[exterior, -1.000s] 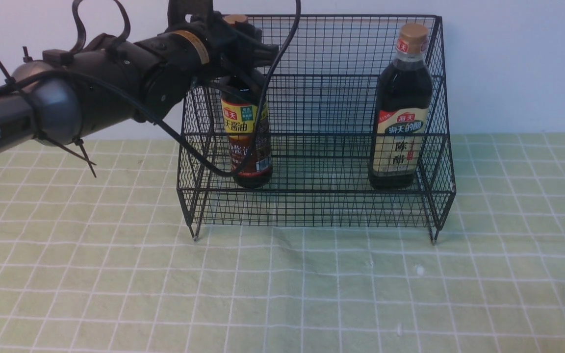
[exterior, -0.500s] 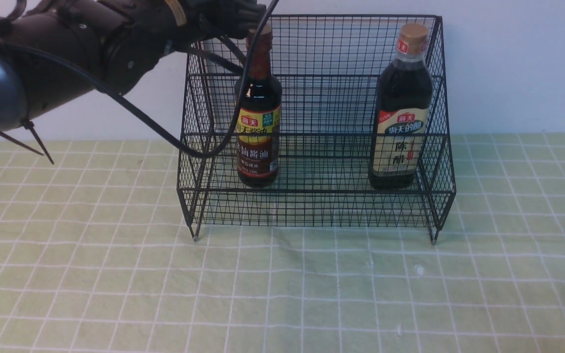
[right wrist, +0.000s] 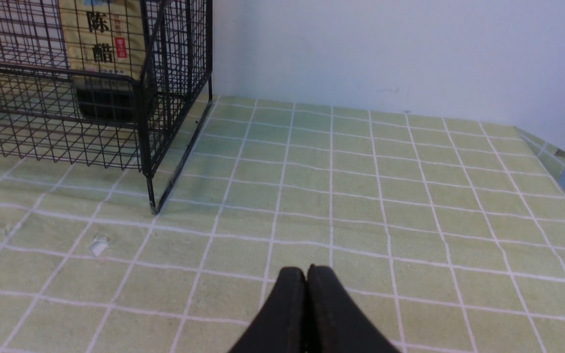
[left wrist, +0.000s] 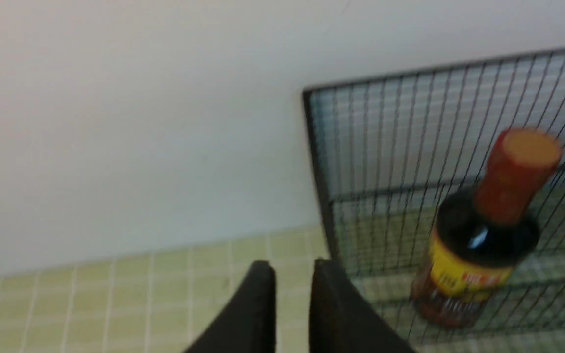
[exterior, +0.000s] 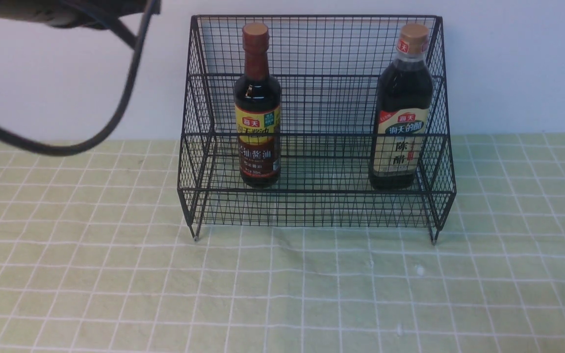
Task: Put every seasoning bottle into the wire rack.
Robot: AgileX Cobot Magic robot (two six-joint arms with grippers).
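Both dark bottles, slim red-brown-capped bottle [exterior: 257, 105] and broader tan-capped bottle [exterior: 402, 108], stand upright in the black wire rack [exterior: 317, 215]; right end effector [right wrist: 306, 272] pressed together.

Even bright light, soft shadows, left wrist view blurry

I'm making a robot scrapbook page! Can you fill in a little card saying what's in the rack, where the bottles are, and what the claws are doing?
rack: black wire rack on a green checked cloth
slim bottle: slim bottle, red-brown cap, upright in the rack's left part
broad bottle: broad bottle, tan cap, upright in the rack's right part
left claw: left claw holds nothing, small gap between its tips, off to the side of the rack
right claw: right claw shut, empty, over the cloth
bottles outside rack: none seen
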